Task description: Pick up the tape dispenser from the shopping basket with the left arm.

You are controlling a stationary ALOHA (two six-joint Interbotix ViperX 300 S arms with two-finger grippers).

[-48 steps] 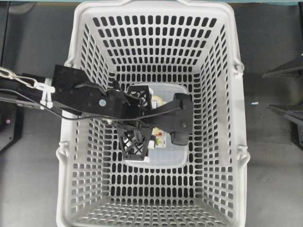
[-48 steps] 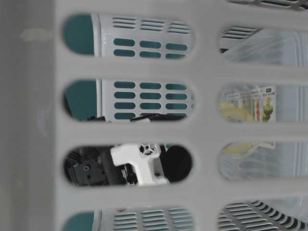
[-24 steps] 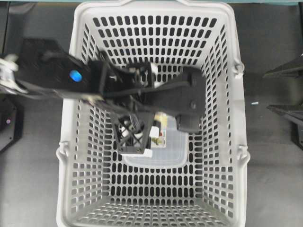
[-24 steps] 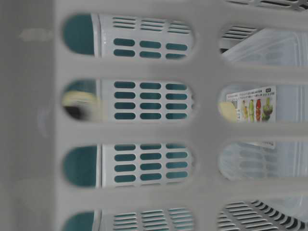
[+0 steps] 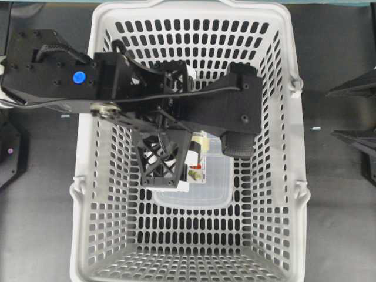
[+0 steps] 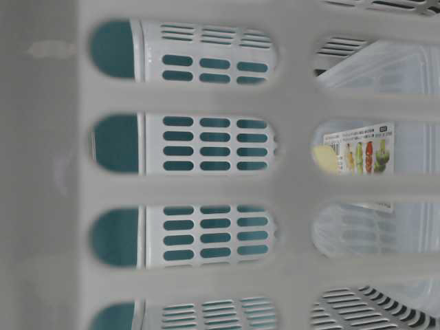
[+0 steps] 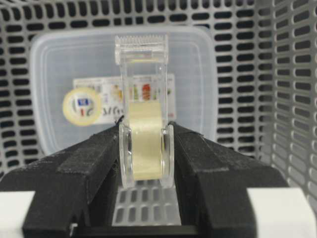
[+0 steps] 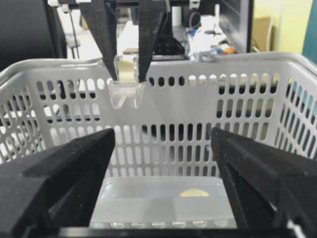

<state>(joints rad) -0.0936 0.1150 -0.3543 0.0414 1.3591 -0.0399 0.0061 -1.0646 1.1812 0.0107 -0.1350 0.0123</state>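
My left gripper (image 7: 145,131) is shut on the tape dispenser (image 7: 144,114), a small clear case with a cream-yellow roll, pinched by its two flat sides. The right wrist view has the left gripper (image 8: 126,74) pointing straight down, with the tape dispenser (image 8: 125,91) hanging near rim height inside the shopping basket (image 8: 208,62), well off its floor. From overhead the black left arm (image 5: 76,77) reaches over the shopping basket (image 5: 296,147) and partly hides the dispenser. My right gripper (image 8: 162,136) stands open and empty outside the basket.
A clear rectangular box (image 7: 49,89) with a printed label and a round tape roll (image 7: 81,105) lies on the basket floor under the dispenser. The clear box (image 5: 205,191) fills the floor's middle. Slotted basket walls (image 7: 287,99) stand close on all sides.
The left arm has risen with the tape dispenser in its grip, off the clear box. Its white-tipped fingers have left the table-level view. The right gripper has not moved.
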